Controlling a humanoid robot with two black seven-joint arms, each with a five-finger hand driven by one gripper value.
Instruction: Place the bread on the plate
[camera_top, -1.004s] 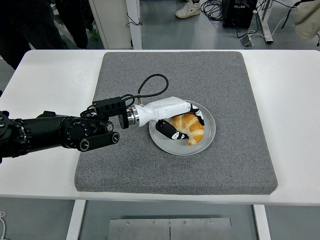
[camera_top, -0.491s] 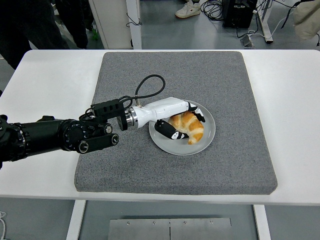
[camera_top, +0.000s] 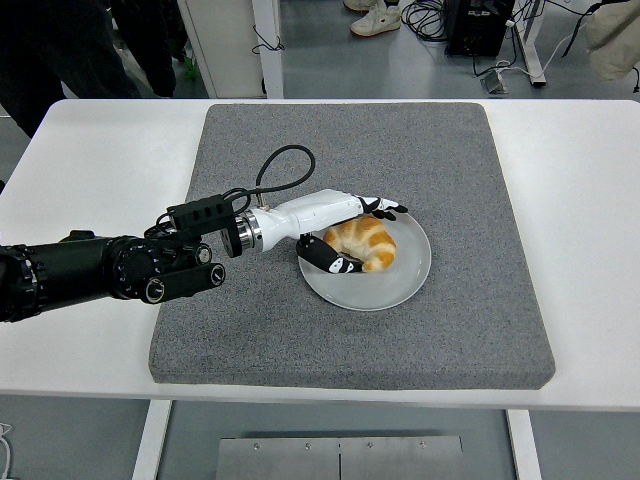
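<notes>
Bread (camera_top: 362, 243) sits on the plate (camera_top: 410, 283), left of center, so this is the release step. The left hand (camera_top: 345, 235) brackets it loosely: fingers (camera_top: 385, 207) spread flat along the far side, thumb low on the near side, grip slack. Whether any pad touches the crust, I cannot tell. Next move looks like a small one, still at the plate, without dragging the bread off.

black arm (camera_top: 90, 275), white hand (camera_top: 335, 225), perhaps dark-tipped fingers (camera_top: 385, 207)
</notes>
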